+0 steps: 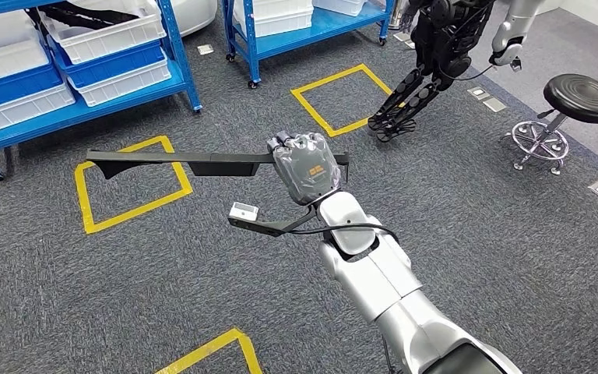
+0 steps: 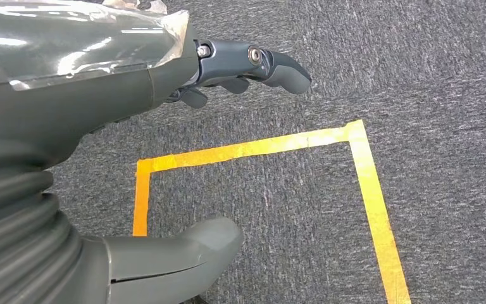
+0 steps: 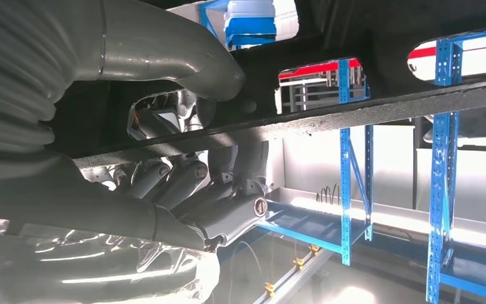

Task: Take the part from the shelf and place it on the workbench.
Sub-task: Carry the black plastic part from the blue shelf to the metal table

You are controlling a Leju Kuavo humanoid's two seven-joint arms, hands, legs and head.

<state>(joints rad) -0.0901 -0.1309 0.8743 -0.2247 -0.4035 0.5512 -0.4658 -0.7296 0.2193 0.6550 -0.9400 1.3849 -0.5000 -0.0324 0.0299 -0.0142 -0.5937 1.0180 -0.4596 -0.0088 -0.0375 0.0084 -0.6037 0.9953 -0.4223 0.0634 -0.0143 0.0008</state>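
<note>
One long black part (image 1: 179,163), gripped by right robot hand (image 1: 305,166), spans open carpet (image 1: 475,218); left robot hand (image 2: 164,88) holds nothing.

In the head view the right hand (image 1: 305,165) covers the stretch of the long black part (image 1: 179,163) that it grips, and its fingers curl out of sight behind the part. The blue shelf (image 1: 86,109) and its white bins (image 1: 109,35) are cut off by the top and left edges, and another robot (image 1: 436,54) is cut at the top. In the right wrist view the part (image 3: 354,107) runs past the picture's edge, and glare washes out the background behind the shelf posts (image 3: 443,177).
</note>
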